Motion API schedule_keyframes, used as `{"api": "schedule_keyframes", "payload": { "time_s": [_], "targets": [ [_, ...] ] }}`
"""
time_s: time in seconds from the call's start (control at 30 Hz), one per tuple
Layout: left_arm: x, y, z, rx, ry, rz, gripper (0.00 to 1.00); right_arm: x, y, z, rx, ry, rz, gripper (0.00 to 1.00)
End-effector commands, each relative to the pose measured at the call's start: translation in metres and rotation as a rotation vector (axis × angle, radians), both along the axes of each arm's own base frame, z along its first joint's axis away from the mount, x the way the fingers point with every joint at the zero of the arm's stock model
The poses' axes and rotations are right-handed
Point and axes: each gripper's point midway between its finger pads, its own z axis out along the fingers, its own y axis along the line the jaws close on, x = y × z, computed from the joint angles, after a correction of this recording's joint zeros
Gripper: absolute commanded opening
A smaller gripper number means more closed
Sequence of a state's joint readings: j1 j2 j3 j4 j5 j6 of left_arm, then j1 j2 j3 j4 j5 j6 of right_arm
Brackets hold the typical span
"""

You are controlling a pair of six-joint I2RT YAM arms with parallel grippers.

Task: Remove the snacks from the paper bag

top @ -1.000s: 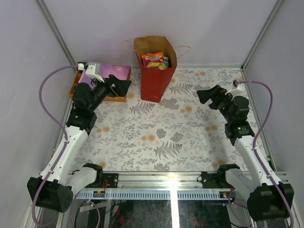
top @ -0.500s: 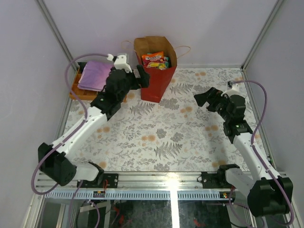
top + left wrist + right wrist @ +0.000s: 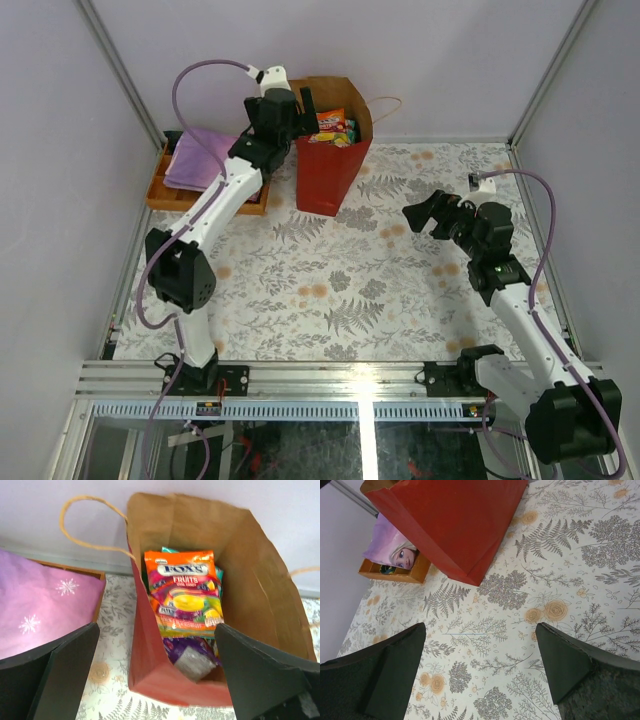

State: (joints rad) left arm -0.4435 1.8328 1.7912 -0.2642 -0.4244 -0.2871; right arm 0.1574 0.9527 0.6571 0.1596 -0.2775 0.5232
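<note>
Mid-right, right gripper [image 3: 418, 213] wide open, empty, well apart from paper bag [image 3: 325, 175]. Upper centre, left gripper [image 3: 155, 628] wide open too, nothing held, poised at front-left of bag's mouth. Inside, snacks [image 3: 327, 126], orange Fox's packet [image 3: 182, 580] uppermost: move forward and right over mouth, tip down, lower, straddle packet's edges, clear of left rim, then close.

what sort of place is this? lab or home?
Likely a lab test cell: plain walls on metal framing, left arm and right arm bolted to a rail, paper bag staged on a floral table cover.
</note>
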Motion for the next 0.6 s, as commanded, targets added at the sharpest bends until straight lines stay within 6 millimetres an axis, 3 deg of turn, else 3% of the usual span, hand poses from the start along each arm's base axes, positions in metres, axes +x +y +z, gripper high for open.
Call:
{"api": "schedule_keyframes", "payload": {
  "time_s": [0.0, 0.2, 0.4, 0.5, 0.57],
  "targets": [
    [0.031, 0.026, 0.008, -0.036, 0.035, 0.029, 1.00, 0.000, 0.000, 0.027, -0.028, -0.090, 0.002, 0.99],
    [0.062, 0.033, -0.021, -0.022, 0.109, 0.033, 0.97, -0.002, -0.001, 0.023, -0.031, -0.090, -0.005, 1.00],
    [0.074, 0.022, -0.060, -0.040, 0.168, 0.003, 0.94, -0.003, 0.000, 0.021, -0.033, -0.082, -0.002, 1.00],
    [0.077, 0.011, -0.070, -0.068, 0.182, -0.034, 0.92, -0.002, 0.000, 0.020, -0.036, -0.074, -0.003, 0.99],
    [0.078, 0.009, -0.070, -0.080, 0.181, -0.044, 0.85, -0.003, 0.000, 0.018, -0.040, -0.067, -0.002, 1.00]
  ]
}}
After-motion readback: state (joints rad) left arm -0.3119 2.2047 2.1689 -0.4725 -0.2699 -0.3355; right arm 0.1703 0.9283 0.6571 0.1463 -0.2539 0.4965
